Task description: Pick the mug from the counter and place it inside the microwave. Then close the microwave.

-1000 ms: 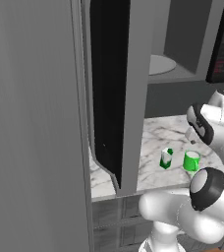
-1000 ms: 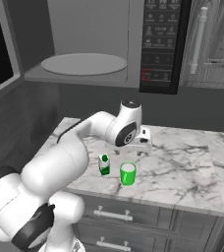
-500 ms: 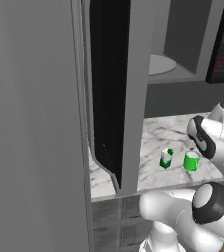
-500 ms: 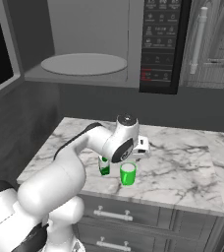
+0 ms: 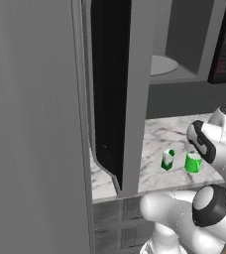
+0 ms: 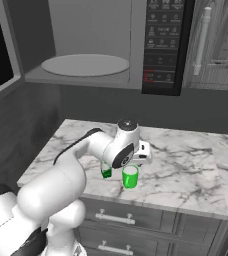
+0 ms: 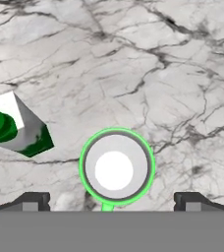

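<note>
Now standing upright near the front edge of the counter (image 6: 186,165): the mug (image 6: 130,176), bright green, open mouth seen from straight above in the hand view, just right of the small green-and-white carton (image 7: 16,127) and apart from it. Directly above the mug: the gripper (image 7: 112,199), jaws spread wide, holding nothing, one tip on each side of the rim. Best to descend straight, keep the mug centred between the tips, avoid nudging the carton, close only once well below the rim. Farther up and back: the microwave (image 6: 93,42), door (image 5: 110,89) swung open, white plate (image 6: 85,64) bare and waiting.
</note>
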Motion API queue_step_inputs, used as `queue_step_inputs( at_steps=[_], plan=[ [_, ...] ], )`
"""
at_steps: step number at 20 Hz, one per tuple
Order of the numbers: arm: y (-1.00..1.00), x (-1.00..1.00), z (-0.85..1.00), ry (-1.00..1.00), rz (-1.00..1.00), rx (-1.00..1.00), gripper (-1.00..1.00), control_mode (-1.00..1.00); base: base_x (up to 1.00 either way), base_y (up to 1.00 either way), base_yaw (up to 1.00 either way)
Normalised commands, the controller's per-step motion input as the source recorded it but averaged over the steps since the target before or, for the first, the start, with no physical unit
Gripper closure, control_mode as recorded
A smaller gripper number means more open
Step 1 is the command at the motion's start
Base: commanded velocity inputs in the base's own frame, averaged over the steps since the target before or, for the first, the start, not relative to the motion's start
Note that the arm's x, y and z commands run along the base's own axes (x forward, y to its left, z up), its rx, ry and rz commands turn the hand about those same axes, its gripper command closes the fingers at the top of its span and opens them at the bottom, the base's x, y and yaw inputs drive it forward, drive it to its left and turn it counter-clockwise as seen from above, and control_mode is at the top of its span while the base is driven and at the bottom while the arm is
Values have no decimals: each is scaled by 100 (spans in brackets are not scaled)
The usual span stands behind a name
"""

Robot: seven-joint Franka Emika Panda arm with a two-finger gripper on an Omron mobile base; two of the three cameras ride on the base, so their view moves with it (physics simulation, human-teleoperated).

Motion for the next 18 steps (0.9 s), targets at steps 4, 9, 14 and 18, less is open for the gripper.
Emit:
queue_step_inputs(
  at_steps=[4,9,14,18],
  plan=[
    [0,-3,-22,3,-5,0,-100,-100,0,0,0],
    [0,-7,-18,8,-9,0,-100,-100,0,0,0],
    [0,-8,-23,7,-11,0,-100,-100,0,0,0],
    [0,-18,-10,0,-9,0,-100,-100,0,0,0]
  ],
)
